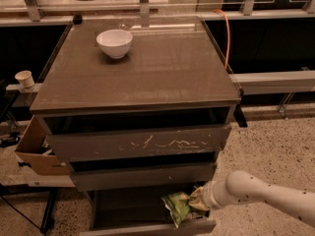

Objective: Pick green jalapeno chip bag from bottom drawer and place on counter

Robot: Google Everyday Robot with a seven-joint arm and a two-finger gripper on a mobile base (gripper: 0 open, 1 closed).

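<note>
The green jalapeno chip bag (176,207) is a crinkly green foil bag at the right end of the open bottom drawer (147,227), just above its front panel. My gripper (195,202) comes in from the right on a white arm and is shut on the bag's right edge, holding it slightly raised. The counter (162,68) is the glossy grey-brown cabinet top above, with a white bowl (114,43) at its back left.
The scratched upper drawer front (142,144) and a middle drawer front (142,176) overhang the bottom drawer. A cardboard box (37,154) sits left of the cabinet. A paper cup (24,78) stands on a ledge at left. An orange cable (227,33) runs along the counter's right side.
</note>
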